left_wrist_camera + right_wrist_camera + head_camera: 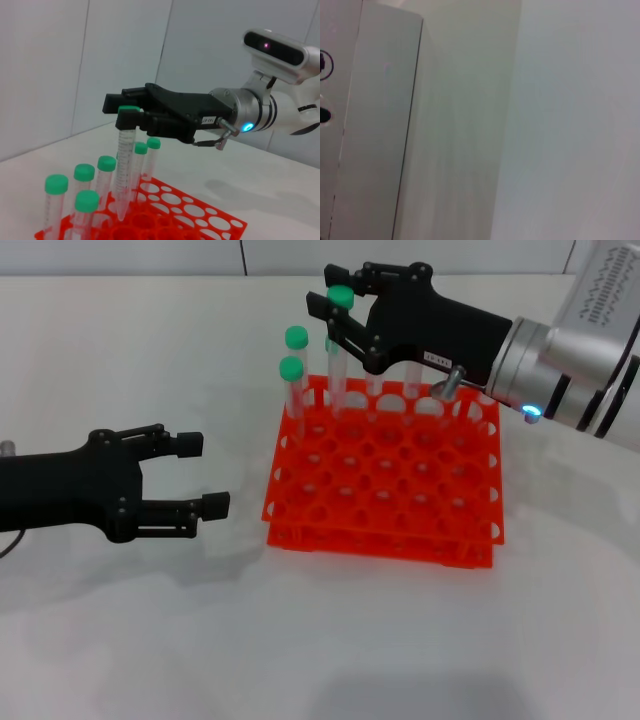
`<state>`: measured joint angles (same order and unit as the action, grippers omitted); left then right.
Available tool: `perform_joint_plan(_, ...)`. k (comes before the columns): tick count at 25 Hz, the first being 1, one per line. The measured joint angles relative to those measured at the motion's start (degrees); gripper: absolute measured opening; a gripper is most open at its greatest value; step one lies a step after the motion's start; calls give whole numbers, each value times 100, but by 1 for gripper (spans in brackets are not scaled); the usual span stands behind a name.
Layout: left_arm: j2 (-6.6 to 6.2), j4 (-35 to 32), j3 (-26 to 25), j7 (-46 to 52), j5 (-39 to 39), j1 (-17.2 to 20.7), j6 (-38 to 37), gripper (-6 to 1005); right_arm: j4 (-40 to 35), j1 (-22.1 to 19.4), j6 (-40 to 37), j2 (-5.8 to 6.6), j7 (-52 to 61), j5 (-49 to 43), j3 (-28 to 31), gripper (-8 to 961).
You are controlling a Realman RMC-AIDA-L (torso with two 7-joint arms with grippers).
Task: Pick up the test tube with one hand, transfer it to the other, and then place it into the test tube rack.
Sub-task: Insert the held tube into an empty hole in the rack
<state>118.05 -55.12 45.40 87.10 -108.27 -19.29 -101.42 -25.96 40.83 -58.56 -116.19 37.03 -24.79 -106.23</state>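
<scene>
Your right gripper (131,114) is clamped just under the green cap of the test tube (122,172), which hangs upright with its tip just above a rear hole of the test tube rack (385,480): judged, descent is straight down. The tube is slender, clear and graduated. The left gripper (200,475) stands open, empty, well apart

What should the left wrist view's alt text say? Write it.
The right gripper holds a green-capped test tube by its cap, upright, tip just above the orange-red test tube rack. Other capped tubes stand in the rack.
</scene>
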Motion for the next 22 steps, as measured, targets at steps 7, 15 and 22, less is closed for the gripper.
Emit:
perform_joint_plan(7,6,140,-5,-36,0,-3,0,874,88,73,197,0,-95,291,-373,281)
perform_joint_plan(15,1,206,-5,-62,0,-24,11,874,88,170,422,0,-231,598,-710,281)
perform_joint_plan(22,-2,206,5,-70,0,-23,67,873,86,236,488,0,-276,643,-739,281)
